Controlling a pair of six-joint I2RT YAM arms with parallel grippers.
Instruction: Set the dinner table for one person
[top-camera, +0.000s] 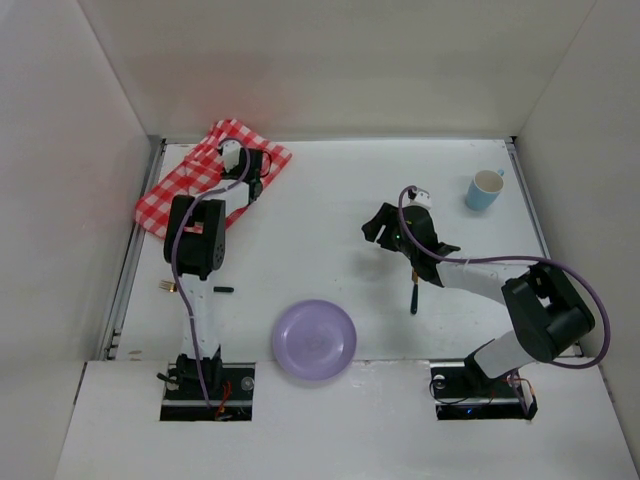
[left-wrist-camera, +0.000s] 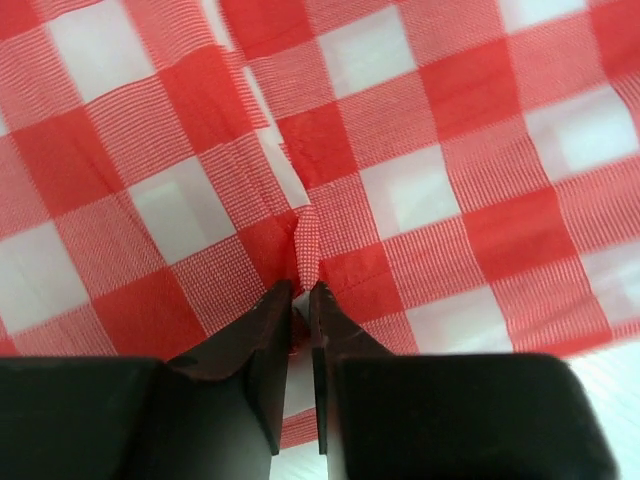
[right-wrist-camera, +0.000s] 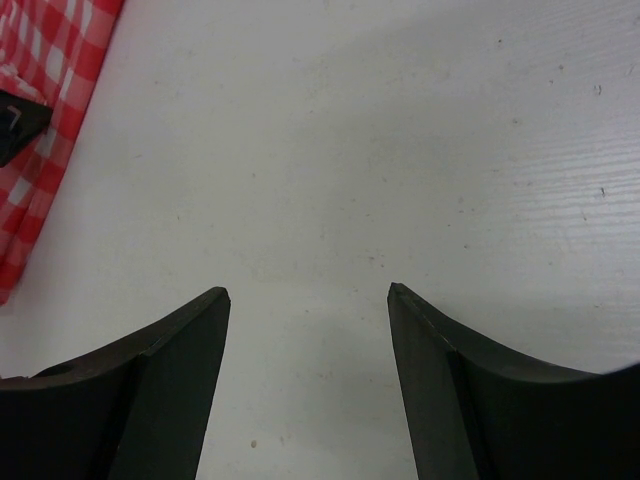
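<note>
The white dinner table (top-camera: 320, 205) carries a red-and-white checked cloth (top-camera: 185, 192) crumpled at its far left corner. My left gripper (top-camera: 254, 176) is over the cloth's right part. In the left wrist view it (left-wrist-camera: 301, 290) is shut on a raised fold of the cloth (left-wrist-camera: 420, 180). My right gripper (top-camera: 380, 226) hovers over the table's middle right. In the right wrist view it (right-wrist-camera: 308, 292) is open and empty above bare table (right-wrist-camera: 350, 150), with the cloth's edge (right-wrist-camera: 40, 70) at the top left.
A purple plate (top-camera: 314, 340) lies at the near edge between the arm bases. A light blue cup (top-camera: 485, 190) stands at the far right. A dark utensil (top-camera: 413, 297) lies under the right arm. A fork with a gold head (top-camera: 166, 287) and a black handle lies under the left arm.
</note>
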